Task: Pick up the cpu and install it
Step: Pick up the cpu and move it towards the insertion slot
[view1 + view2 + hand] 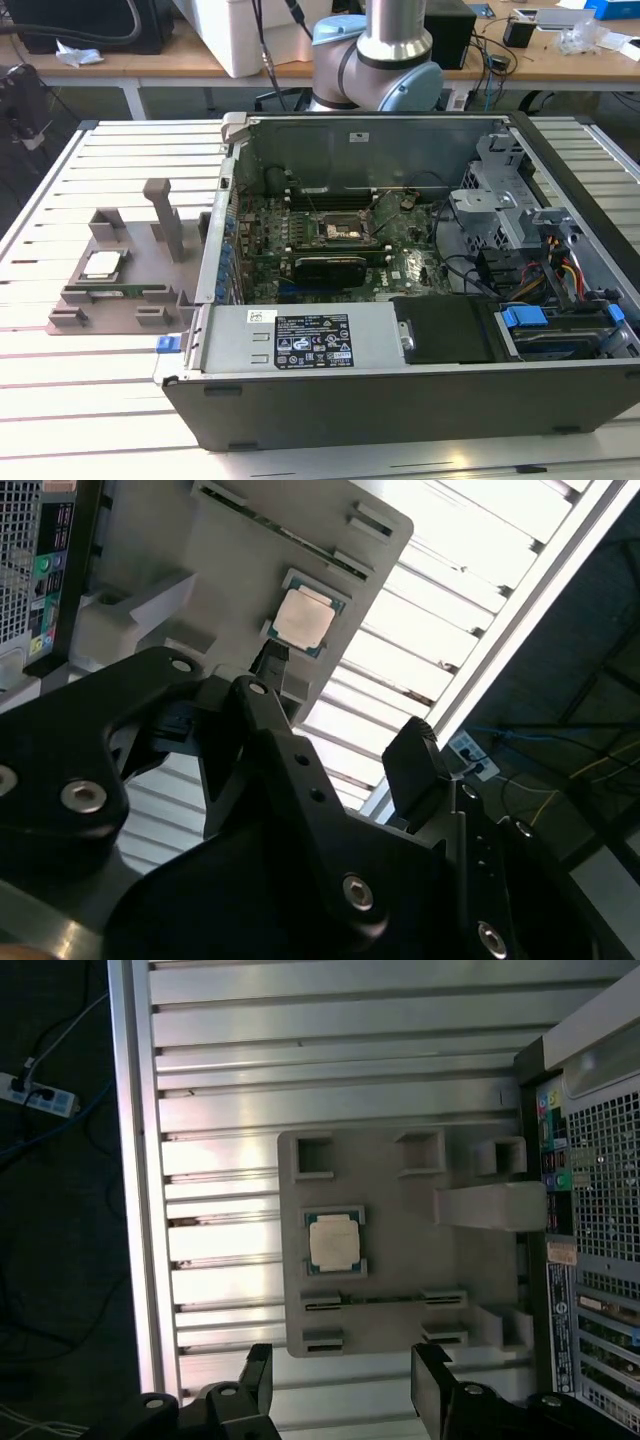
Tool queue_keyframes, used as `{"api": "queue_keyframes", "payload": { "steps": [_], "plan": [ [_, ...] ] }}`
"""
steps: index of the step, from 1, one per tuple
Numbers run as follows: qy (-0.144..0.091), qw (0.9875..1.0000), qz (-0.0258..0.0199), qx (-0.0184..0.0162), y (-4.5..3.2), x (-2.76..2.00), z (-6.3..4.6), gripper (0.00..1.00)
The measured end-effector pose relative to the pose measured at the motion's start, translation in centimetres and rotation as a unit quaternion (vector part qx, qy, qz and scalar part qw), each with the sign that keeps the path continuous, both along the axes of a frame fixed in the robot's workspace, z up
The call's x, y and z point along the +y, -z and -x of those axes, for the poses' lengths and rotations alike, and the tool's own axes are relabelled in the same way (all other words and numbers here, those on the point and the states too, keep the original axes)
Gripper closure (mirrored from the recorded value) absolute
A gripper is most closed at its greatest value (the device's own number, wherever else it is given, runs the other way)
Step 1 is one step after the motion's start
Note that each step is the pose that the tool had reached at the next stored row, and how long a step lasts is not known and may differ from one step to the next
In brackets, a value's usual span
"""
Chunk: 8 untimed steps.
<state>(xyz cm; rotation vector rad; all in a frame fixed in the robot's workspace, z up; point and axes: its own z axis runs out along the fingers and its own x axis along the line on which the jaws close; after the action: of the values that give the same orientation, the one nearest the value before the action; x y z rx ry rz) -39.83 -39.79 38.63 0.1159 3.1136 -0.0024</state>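
Small square silvery-topped cpu point(333, 1242) lies flat in the grey moulded tray point(400, 1260) on the slatted bench point(300, 1060), toward the tray edge far from the open computer case point(600, 1160); black two-fingered gripper point(340, 1395), spread and empty, hangs above, the chip ahead of its finger gap.

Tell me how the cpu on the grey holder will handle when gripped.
Probably stiff: the cpu is a flat chip with a metal top. That smooth top looks slippery, and the thin rim offers little grip. Lying flat in the grey holder, it should not roll.
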Motion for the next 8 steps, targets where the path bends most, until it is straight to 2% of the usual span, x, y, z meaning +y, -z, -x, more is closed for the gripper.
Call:
{"api": "queue_keyframes", "payload": {
  "steps": [3, 8],
  "plan": [
    [0.000, 1.0000, -0.0001, 0.0002, 0.71, 0.00, 0.0, 0.34],
    [0.000, 1.0000, -0.0001, 0.0003, 1.39, 0.00, 0.0, 0.34]
  ]
}}
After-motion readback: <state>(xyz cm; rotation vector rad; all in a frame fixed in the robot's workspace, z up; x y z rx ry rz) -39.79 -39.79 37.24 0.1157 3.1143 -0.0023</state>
